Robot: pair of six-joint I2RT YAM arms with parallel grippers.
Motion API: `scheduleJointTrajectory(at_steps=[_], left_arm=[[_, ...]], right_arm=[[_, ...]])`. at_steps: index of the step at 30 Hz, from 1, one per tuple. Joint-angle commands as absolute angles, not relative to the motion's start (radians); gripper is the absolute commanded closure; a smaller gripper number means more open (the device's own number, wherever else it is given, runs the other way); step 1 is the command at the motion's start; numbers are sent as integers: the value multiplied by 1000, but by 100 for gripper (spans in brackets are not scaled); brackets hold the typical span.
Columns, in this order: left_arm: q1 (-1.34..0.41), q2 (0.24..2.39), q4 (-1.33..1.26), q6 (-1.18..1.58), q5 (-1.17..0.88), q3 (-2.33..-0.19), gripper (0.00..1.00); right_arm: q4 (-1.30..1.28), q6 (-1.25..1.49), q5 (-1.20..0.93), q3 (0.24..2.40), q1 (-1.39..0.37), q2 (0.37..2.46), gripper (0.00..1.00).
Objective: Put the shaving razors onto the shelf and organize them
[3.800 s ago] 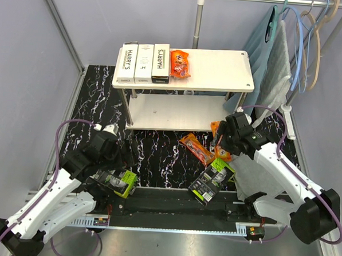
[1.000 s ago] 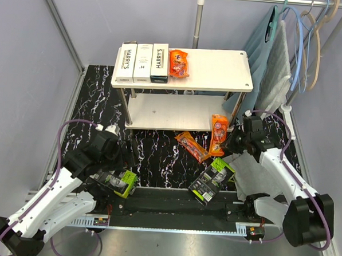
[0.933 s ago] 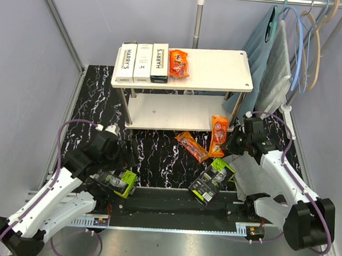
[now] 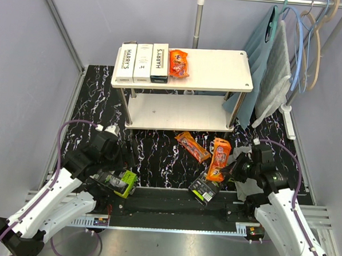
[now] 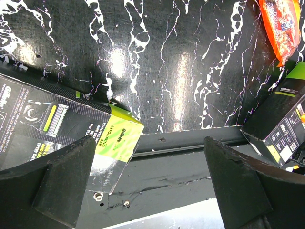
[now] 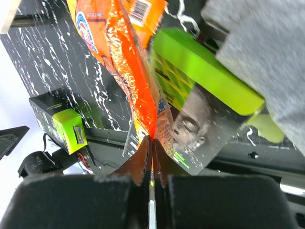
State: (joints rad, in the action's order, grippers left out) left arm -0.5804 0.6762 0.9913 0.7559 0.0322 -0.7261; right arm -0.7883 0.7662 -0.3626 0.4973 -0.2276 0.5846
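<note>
The shelf (image 4: 220,73) carries three white HARRY'S boxes (image 4: 143,62) and an orange pack (image 4: 179,63) on its top board. My right gripper (image 6: 151,141) is shut on the bottom edge of another orange pack (image 6: 121,57), which hangs above a black-and-lime pack (image 6: 200,100). From above, that held orange pack (image 4: 219,159) sits just left of the right gripper (image 4: 231,170). A third orange pack (image 4: 189,146) lies on the floor. My left gripper (image 5: 148,143) stands open, with nothing between its fingers, over the end of a second black-and-lime pack (image 5: 62,126).
A grey cloth (image 4: 250,166) lies on the floor beside the right arm. A clothes rail with hangers and hanging cloths (image 4: 278,59) stands at the back right. The black base rail (image 4: 167,199) runs along the near edge of the marbled floor.
The right arm has pulled back from beside the shelf's lower board toward the near edge, carrying the orange pack over the black-and-lime pack. The left arm has not moved.
</note>
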Motion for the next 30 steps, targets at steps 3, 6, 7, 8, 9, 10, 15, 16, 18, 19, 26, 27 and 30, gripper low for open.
scheduleJointTrajectory(at_steps=[3,6,7,8,9,10,15,16,18,19,26,27,30], left_arm=[[-580,683,942,744,14,-721,1],[-578,680,940,745,14,-719,1],[-578,680,942,746,14,-719,1],[-578,681,940,746,14,-719,1],[-578,681,939,744,14,-719,1],[-578,680,940,744,14,-719,1],[-578,684,937,742,11,-719,1],[-578,686,939,742,11,-719,1],[-578,687,939,741,11,-719,1],[-580,687,937,741,11,-719,1],[-578,687,937,739,9,-718,1],[-578,684,937,739,8,-719,1],[-578,684,939,741,8,-718,1]], right_arm=[[-833,804,-400,474,-233,545,96],[-847,799,-400,477,-233,537,89],[-857,799,-391,480,-233,535,85],[-861,799,-385,480,-233,529,78],[-867,799,-379,482,-233,529,73],[-873,799,-368,485,-233,526,69],[-877,808,-348,482,-233,528,51],[-876,811,-344,477,-233,526,50],[-871,815,-344,472,-233,526,47],[-865,821,-341,466,-235,528,47],[-812,844,-341,434,-233,540,47],[-798,847,-342,430,-233,546,47],[-778,850,-342,422,-233,566,49]])
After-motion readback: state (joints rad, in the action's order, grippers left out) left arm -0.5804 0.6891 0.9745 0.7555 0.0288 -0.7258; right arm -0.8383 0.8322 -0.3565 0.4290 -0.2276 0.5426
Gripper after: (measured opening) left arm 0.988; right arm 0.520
